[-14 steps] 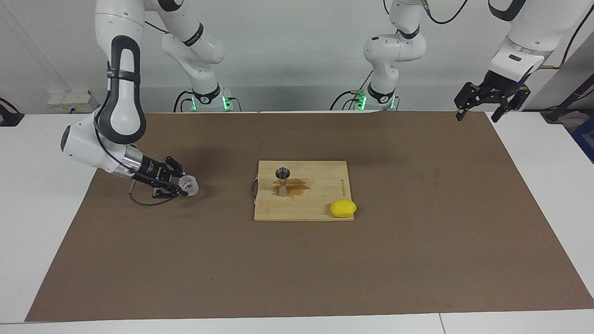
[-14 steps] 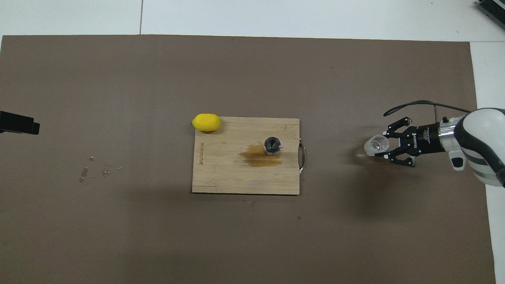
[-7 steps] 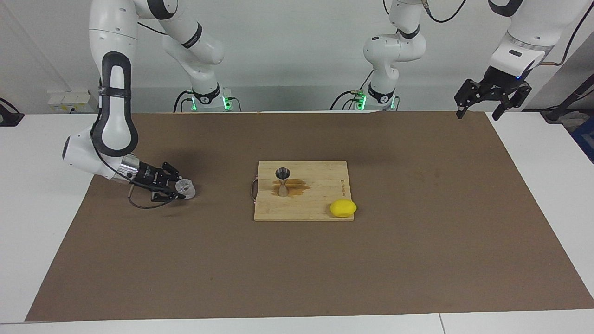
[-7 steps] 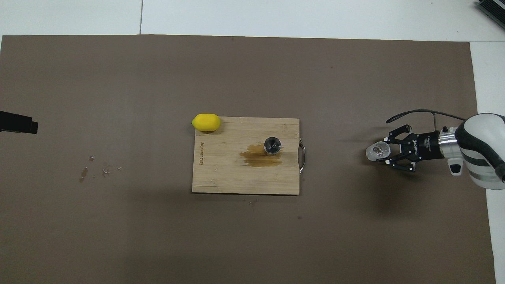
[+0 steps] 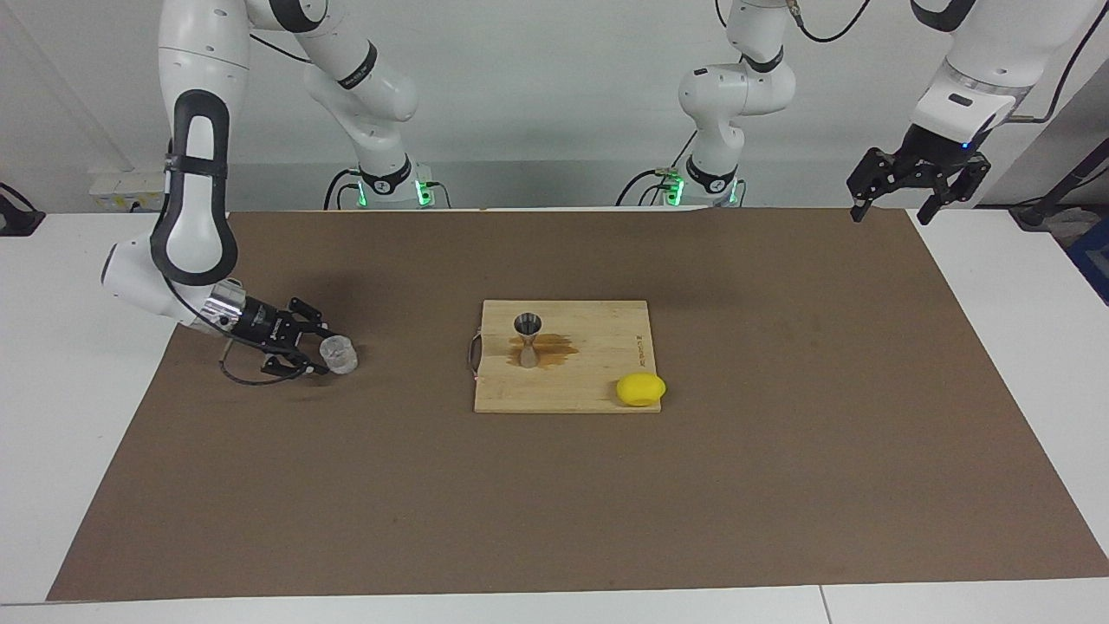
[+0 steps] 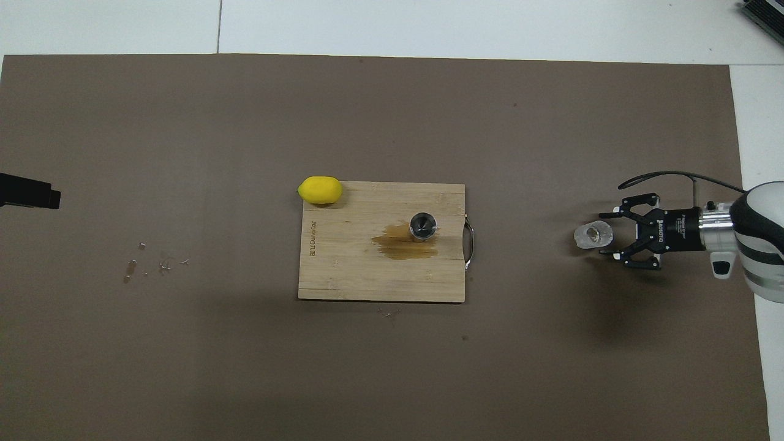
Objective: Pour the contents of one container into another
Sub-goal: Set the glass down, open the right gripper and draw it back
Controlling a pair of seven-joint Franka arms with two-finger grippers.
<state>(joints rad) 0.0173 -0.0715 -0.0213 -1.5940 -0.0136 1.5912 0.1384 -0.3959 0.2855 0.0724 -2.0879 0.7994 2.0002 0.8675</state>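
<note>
Right gripper (image 5: 319,354) low (parted); left gripper (image 5: 892,204) raised.

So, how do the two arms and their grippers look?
Both arms are glossy white with black joint bands. The right gripper is black, with linked fingers, a silver wrist ring and a looping black cable. The left gripper is black too, under a white wrist.

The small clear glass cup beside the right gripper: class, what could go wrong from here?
1. The right gripper has its fingers spread right beside the small clear glass cup on the brown mat; pulling away carelessly could knock it over.
2. A brown puddle surrounds the silver hourglass jigger on the wooden board, so the jigger might slide if nudged.
</note>
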